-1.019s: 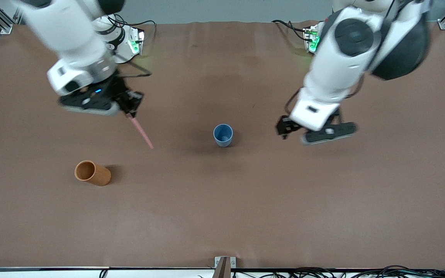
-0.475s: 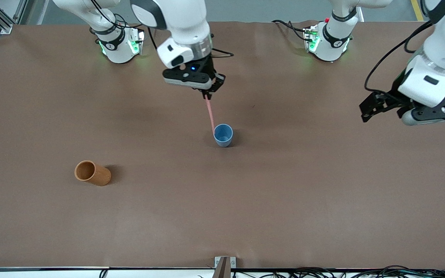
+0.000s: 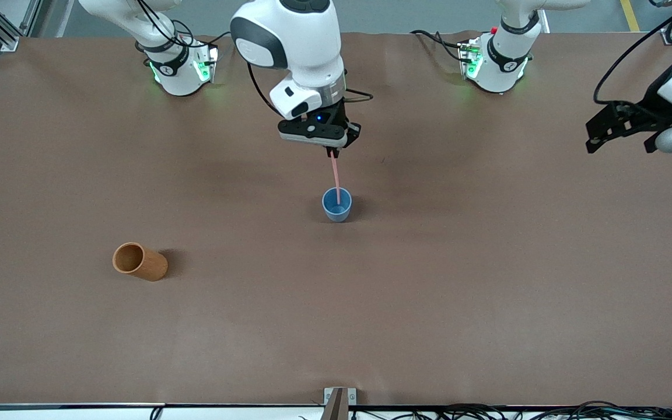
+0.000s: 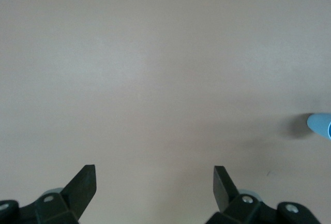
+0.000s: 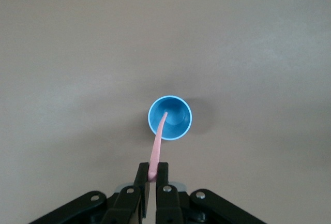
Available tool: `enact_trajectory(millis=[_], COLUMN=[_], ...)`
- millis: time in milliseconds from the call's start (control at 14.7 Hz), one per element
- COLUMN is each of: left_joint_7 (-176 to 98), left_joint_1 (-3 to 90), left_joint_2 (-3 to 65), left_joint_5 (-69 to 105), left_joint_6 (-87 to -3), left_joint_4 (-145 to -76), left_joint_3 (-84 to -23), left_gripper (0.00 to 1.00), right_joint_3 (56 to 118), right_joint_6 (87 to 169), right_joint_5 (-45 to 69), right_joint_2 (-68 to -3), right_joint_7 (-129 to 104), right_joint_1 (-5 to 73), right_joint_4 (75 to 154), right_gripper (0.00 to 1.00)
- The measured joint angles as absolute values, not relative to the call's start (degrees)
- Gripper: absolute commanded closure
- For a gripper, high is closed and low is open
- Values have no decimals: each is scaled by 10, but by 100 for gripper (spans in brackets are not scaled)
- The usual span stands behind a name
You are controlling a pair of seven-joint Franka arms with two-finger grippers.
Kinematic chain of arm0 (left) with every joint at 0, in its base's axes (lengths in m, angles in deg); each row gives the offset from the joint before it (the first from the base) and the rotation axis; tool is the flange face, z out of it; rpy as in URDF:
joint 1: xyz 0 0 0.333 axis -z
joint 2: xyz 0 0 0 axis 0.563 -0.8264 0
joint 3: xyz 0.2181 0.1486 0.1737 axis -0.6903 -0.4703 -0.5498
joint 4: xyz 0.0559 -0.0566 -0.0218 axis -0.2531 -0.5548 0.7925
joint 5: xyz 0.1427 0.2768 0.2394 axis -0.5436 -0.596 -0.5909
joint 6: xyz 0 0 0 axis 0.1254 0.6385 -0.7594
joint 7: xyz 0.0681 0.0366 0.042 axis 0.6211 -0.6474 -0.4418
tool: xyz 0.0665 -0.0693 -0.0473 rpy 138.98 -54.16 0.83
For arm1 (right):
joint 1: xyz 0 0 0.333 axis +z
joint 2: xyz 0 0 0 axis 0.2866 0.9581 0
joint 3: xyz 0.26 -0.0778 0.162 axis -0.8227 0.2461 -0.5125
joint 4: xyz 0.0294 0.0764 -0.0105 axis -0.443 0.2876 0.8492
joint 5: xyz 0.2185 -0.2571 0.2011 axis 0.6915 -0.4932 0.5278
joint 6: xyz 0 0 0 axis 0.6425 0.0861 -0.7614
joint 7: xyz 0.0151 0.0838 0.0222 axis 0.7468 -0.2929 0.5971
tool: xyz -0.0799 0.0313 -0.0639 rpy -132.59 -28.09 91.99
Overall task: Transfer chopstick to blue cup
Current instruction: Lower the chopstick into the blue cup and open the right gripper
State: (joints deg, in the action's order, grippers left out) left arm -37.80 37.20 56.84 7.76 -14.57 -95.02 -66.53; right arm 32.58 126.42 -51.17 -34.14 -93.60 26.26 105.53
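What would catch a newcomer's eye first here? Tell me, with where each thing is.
The right gripper hangs over the middle of the table, shut on a pink chopstick whose lower tip seems to dip into the open blue cup right below it. An orange-brown cup stands alone, nearer the front camera and toward the right arm's end. The left gripper waits open over its own end of the table, holding nothing.

No text, label, brand, number or sign can be read anywhere in these views.
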Motion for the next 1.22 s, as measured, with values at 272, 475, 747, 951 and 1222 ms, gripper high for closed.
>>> enact_trajectory(millis=[272, 475, 747, 951, 1222], left_joint_7=[-359, -358, -358, -358, -358], left_joint_1=[364, 364, 364, 364, 360], left_joint_2=[587, 587, 587, 587, 587], left_joint_5=[79, 83, 85, 85, 85], left_joint_6=[-116, -111, -102, -97, -96], left_joint_4=[-964, -971, -975, -976, -976], left_joint_3=[-654, -653, -651, -651, -652], left_gripper=[0, 0, 0, 0, 0], right_joint_3=[326, 325, 325, 325, 326], right_joint_6=[1261, 1256, 1254, 1261, 1258], right_joint_5=[-521, -526, -598, -629, -633], right_joint_2=[-328, -325, -279, -240, -236], right_joint_7=[-936, -934, -934, -934, -926], right_joint_1=[266, 270, 276, 277, 276], right_joint_4=[1051, 1051, 1052, 1050, 1026], right_gripper=[95, 91, 86, 21, 0])
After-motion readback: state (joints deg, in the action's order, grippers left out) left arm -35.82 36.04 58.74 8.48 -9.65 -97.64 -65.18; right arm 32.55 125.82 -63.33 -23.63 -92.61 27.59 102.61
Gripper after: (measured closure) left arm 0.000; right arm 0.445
